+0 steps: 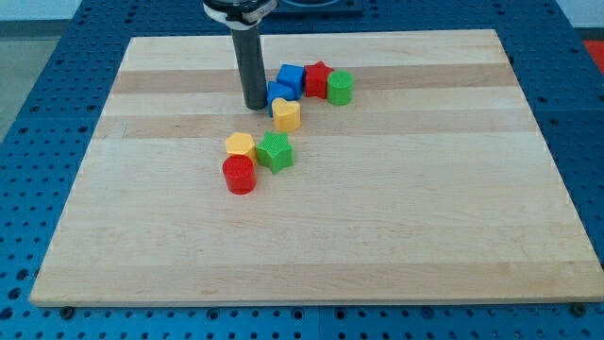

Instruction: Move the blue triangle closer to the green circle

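Blue triangle (280, 92) small, half hidden, touching my tip (256, 106); green circle (340, 87) near, view's right

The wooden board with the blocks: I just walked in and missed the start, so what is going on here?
A robot arm is pushing blocks with a dark rod. My tip sits right beside the blue triangle, on its left in the view. The green circle lies further right, past a blue cube and a red block. Four other blocks sit below, untouched.
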Action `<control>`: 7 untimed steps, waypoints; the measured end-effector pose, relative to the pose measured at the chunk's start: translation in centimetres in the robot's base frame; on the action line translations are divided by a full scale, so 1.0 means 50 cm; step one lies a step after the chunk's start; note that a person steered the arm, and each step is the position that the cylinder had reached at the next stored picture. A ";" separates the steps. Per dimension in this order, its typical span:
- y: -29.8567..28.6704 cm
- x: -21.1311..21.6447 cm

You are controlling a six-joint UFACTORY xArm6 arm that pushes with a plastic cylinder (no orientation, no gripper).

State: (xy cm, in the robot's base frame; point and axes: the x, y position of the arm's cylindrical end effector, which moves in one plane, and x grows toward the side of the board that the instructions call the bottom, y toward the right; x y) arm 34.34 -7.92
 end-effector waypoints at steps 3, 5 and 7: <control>0.018 -0.003; -0.025 -0.004; -0.057 -0.092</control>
State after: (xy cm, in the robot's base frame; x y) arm 29.72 -10.76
